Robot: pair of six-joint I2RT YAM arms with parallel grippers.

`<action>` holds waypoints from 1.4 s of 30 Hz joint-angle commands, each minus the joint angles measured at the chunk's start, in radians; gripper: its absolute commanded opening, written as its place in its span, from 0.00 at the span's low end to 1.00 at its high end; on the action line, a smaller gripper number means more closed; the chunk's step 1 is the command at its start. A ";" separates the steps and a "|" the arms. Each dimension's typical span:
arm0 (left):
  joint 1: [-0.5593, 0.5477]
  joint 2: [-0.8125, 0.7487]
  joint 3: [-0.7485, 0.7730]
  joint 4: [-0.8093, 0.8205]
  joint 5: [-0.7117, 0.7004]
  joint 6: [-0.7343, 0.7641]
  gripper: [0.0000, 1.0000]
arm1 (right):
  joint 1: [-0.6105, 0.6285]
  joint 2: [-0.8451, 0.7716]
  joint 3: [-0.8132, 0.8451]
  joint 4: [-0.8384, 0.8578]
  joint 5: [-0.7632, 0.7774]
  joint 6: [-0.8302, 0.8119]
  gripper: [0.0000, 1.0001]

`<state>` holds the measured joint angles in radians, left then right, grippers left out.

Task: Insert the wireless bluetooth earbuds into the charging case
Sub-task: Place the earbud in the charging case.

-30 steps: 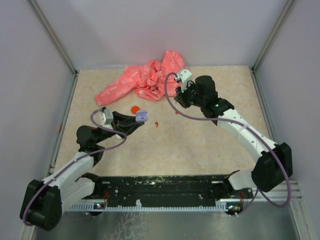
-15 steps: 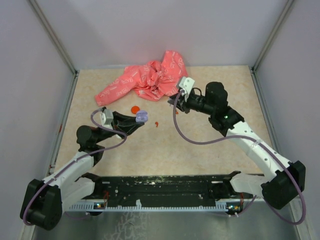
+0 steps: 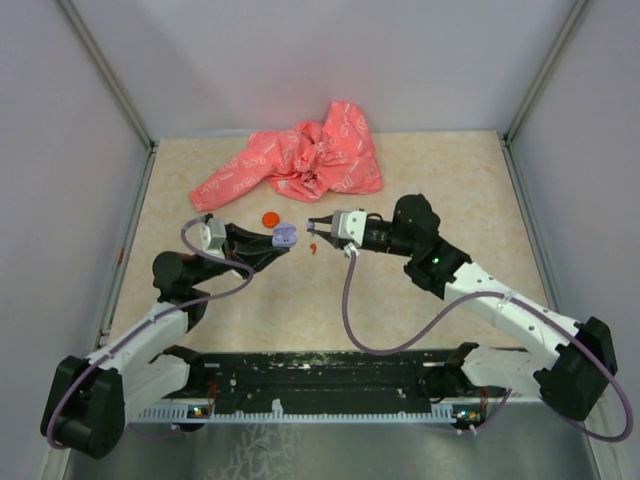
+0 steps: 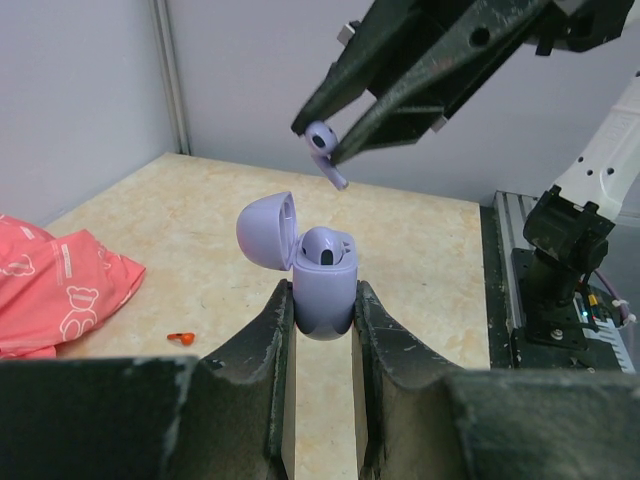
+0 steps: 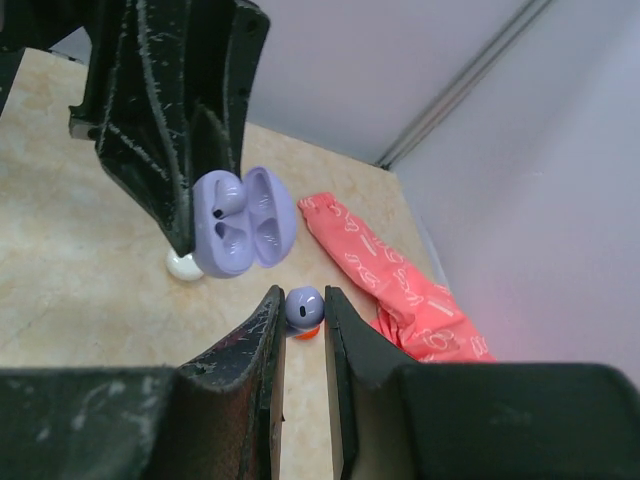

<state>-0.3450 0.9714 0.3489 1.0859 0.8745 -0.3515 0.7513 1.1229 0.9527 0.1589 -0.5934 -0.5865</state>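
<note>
- Right gripper (image 3: 318, 225) narrowly pinches a lavender earbud (image 4: 322, 142) just above the open charging case (image 4: 322, 290).
- Left gripper (image 4: 322, 305) clamps that case upright, a second earbud (image 4: 326, 248) already seated.
- Lower it stem-first beside the seated one, clear of the lid (image 4: 265, 228); release only once settled.

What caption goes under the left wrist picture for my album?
The left gripper holds the open lavender charging case while the right gripper holds a lavender earbud above it.

lavender case (image 4: 322, 295), lavender earbud (image 4: 321, 148), pink printed cloth (image 3: 300, 165)
</note>
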 commanded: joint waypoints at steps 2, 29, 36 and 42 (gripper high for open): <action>0.008 0.008 0.013 0.077 0.018 -0.037 0.00 | 0.047 -0.045 -0.085 0.289 -0.030 -0.089 0.00; 0.012 0.024 0.010 0.146 0.045 -0.089 0.00 | 0.152 0.066 -0.104 0.433 0.033 -0.142 0.00; 0.012 0.026 0.008 0.159 0.044 -0.099 0.00 | 0.160 0.072 -0.106 0.420 0.032 -0.145 0.00; 0.013 0.024 0.006 0.165 0.036 -0.107 0.00 | 0.168 0.069 -0.119 0.423 0.031 -0.141 0.00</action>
<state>-0.3393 0.9951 0.3489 1.2034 0.9070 -0.4438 0.9031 1.1900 0.8429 0.5327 -0.5571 -0.7238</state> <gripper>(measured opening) 0.267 0.182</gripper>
